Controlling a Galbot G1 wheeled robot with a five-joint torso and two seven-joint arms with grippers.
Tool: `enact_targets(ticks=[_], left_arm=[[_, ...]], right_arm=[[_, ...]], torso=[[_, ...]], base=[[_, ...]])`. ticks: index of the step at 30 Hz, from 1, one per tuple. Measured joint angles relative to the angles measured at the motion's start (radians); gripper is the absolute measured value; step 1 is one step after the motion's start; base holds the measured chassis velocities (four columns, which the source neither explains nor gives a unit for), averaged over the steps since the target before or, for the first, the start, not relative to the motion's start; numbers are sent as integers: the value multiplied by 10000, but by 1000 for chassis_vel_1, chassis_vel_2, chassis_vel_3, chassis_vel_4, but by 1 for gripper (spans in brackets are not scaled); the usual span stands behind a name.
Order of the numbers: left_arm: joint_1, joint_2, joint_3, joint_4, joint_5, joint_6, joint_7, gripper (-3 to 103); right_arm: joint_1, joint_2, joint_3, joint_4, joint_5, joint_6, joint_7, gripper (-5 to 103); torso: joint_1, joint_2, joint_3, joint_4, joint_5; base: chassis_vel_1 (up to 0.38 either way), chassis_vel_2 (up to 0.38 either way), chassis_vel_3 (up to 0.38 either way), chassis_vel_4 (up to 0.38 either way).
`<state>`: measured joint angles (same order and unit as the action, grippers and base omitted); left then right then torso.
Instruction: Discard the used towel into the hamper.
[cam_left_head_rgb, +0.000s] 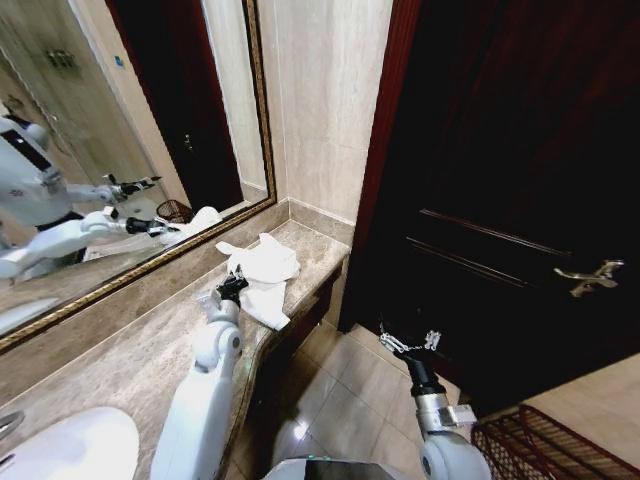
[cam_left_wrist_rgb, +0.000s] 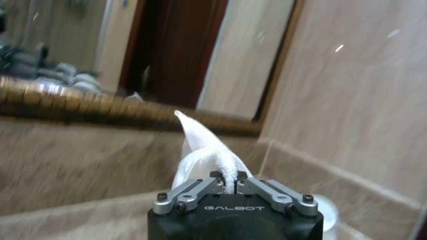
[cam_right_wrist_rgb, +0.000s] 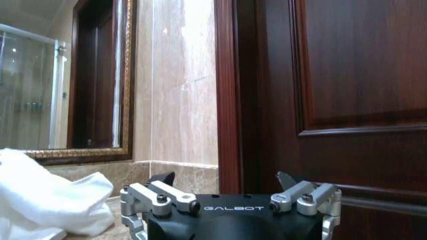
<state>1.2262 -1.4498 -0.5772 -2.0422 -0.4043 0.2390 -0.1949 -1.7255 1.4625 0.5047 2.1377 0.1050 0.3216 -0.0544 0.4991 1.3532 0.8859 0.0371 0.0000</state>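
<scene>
We are gripping the towel (cam_left_head_rgb: 262, 272) at mid-frame on the bench (cam_left_head_rgb: 130, 360) with the left gripper (cam_left_head_rgb: 231, 287); the right gripper (cam_left_head_rgb: 407, 343) is hanging released. Next we need to lift and carry it to the hamper (cam_left_head_rgb: 560, 445), lower right.

A beige marbled stone bench (cam_left_head_rgb: 130, 350) runs along the wall under a gold-framed mirror (cam_left_head_rgb: 150, 262), reaching from the near left to the far corner by the dark wooden door. A white towel (cam_left_head_rgb: 262, 270) lies crumpled at its far end, one flap draped over the front edge. At the near left, a white basin (cam_left_head_rgb: 70, 450) sits in the bench. To the right, a pale tiled floor (cam_left_head_rgb: 345, 395) carries a red-brown wire hamper (cam_left_head_rgb: 545, 445) in the near right corner.
</scene>
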Motion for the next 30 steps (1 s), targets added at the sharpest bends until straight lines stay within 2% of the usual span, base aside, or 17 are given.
enact_targets(ticks=[1,2,4,7,13,16,17,20,25,28,30], left_arm=[[150,-26,-34,-94,266,-383,280,5],[150,-26,-34,-94,266,-383,280,5],[500,-152,-142,-414,824,-1061,791,5],[776,-331,-152,-800,936,-1359,972,5],[1500,-640,196,-1627,1489,-1728,988,5],[2010,-857,447,-2062,2228,-2208,973,5],[2010,-857,447,-2062,2228,-2208,973,5],[2470,-1093,369,-2608,3066,-2558,1069,5],[2785,-1201,341,-2953,3344,-2705,1082,5],[3242,-1517,347,-3062,3781,-3279,1082,5],[3398,-1573,348,-3133,3862,-3416,1082,5]], right_arm=[[-18,3,-8,3,-3,22,-12,100],[-18,3,-8,3,-3,22,-12,100],[-65,13,-33,4,-16,94,-27,100],[-89,44,-53,7,-28,144,-35,100],[-159,142,-249,165,-32,160,-54,100],[-142,148,-366,179,-48,370,-151,100],[-142,148,-366,179,-48,370,-151,100],[-92,126,-376,249,-98,670,-240,100],[-11,139,-373,346,-95,803,-210,100],[-10,171,-381,391,-85,1046,-73,100],[-34,171,-370,406,-84,1094,-64,100]], torso=[[0,0,0,0,0],[0,0,0,0,0],[0,0,0,0,0],[0,0,0,-1,-1],[0,0,0,-1,0],[0,0,0,-1,0],[0,0,0,-1,0],[0,0,0,-1,1],[0,0,0,0,2],[0,0,1,0,0],[0,0,1,-1,0]], base=[[0,0,0,0],[0,0,0,0],[0,0,0,0],[0,0,0,0],[0,0,0,0],[0,0,0,0],[0,0,0,0],[0,0,0,0],[0,0,0,0],[0,0,0,0],[0,0,0,0]])
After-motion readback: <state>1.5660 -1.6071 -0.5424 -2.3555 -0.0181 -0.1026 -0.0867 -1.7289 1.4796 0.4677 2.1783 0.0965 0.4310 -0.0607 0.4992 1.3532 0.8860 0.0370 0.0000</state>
